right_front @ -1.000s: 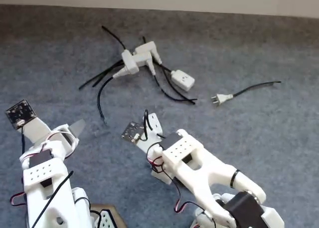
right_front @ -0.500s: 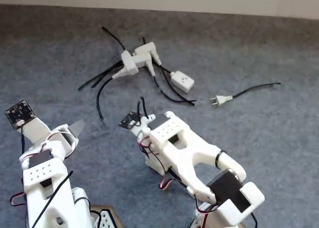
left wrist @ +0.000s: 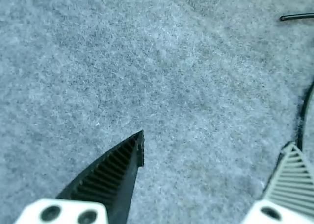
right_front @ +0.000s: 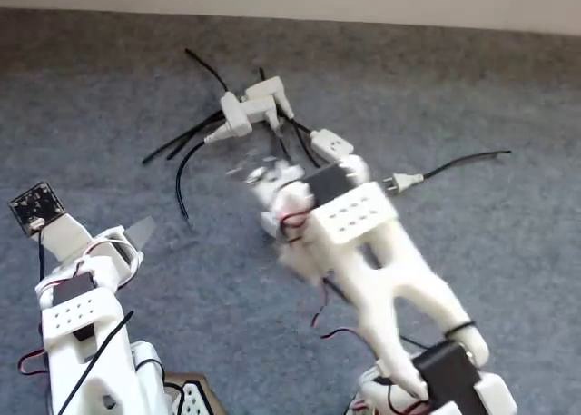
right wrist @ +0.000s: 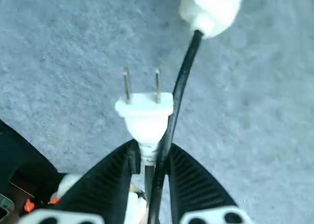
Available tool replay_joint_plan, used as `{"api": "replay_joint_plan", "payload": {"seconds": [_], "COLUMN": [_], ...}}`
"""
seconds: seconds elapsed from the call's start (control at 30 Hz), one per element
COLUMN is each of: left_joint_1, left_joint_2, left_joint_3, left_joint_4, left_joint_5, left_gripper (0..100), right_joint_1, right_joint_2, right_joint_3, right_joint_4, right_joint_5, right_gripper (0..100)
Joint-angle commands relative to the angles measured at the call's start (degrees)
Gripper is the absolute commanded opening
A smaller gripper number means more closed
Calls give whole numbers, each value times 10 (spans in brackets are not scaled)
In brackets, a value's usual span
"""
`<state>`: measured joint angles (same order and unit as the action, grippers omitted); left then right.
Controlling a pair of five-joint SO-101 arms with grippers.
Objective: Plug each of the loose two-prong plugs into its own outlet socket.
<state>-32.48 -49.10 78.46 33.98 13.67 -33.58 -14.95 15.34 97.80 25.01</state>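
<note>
- The right claw [right wrist: 151, 148] is pinched on the neck of a white two-prong plug [right wrist: 145, 111], one dark ribbed finger [right wrist: 105, 180] on each side of it.
- The plug's body sticks out just past the fingertips, and its two metal prongs [right wrist: 126, 84] point straight away from the claw.
- A black cable [right wrist: 184, 82] runs alongside the plug, touching its side, and passes down between the same two fingers.
- That cable ends in a white socket block [right wrist: 212, 7], which lies ahead of the claw and a little off the line of the prongs, apart from them.
- In the high view, a second plug [right_front: 404, 181] lies on the grey carpet [right_front: 508, 251] just beside the right arm's wrist, its own cable trailing away from the arm.
- A white connector cluster [right_front: 250, 111] with several black leads lies beyond the right claw, further from the arm bases.
- The left claw [left wrist: 217, 139] is spread wide with nothing between its dark finger [left wrist: 115, 172] and pale finger [left wrist: 289, 175].
- It hangs over bare carpet, well apart from the plugs, with a black lead [left wrist: 303, 113] curving just outside the pale finger.
</note>
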Motion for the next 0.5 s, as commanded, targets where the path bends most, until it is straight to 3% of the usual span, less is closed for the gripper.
{"api": "replay_joint_plan", "payload": {"seconds": [0.0, 0.1, 0.27, 0.47], "left_joint_1": [-1, 0, 0, 0], "left_joint_2": [-11, -11, -11, -11], "left_joint_3": [-9, -9, -9, -8], "left_joint_4": [-1, -1, -1, -1], "left_joint_5": [0, -1, -1, -1], "left_gripper": [406, 406, 406, 406], "right_joint_1": [118, 212, 309, 373], "right_joint_2": [-58, -94, -133, -140], "right_joint_3": [-26, -10, 36, 47], "right_joint_4": [32, 32, 32, 32], "right_joint_5": [61, 120, 228, 248], "right_gripper": [39, 39, 40, 40]}}
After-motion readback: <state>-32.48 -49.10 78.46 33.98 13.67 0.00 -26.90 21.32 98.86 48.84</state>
